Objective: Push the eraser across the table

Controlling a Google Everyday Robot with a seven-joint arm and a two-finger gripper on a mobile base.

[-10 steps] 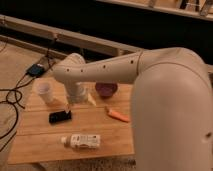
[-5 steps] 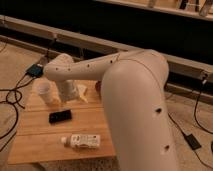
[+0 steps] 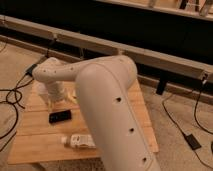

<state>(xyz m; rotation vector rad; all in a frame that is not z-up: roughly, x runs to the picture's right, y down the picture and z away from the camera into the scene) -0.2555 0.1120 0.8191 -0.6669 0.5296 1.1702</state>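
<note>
The eraser [image 3: 60, 116] is a small flat black block lying on the left part of the light wooden plank table [image 3: 35, 140]. My white arm [image 3: 107, 95] reaches from the lower right across the table to the left. The gripper [image 3: 56, 101] hangs below the wrist, just behind the eraser and a little to its left. I cannot tell whether it touches the eraser.
A clear bottle [image 3: 77, 141] lies on its side near the table's front edge, in front of the eraser. A pale cup [image 3: 38, 89] shows partly behind the wrist. Cables [image 3: 10, 100] run on the floor at left. A power brick [image 3: 192, 141] lies at right.
The arm has swung further across the view and now hides the table's middle. The wrist has come lower and nearer the eraser. The eraser and bottle have not moved.
</note>
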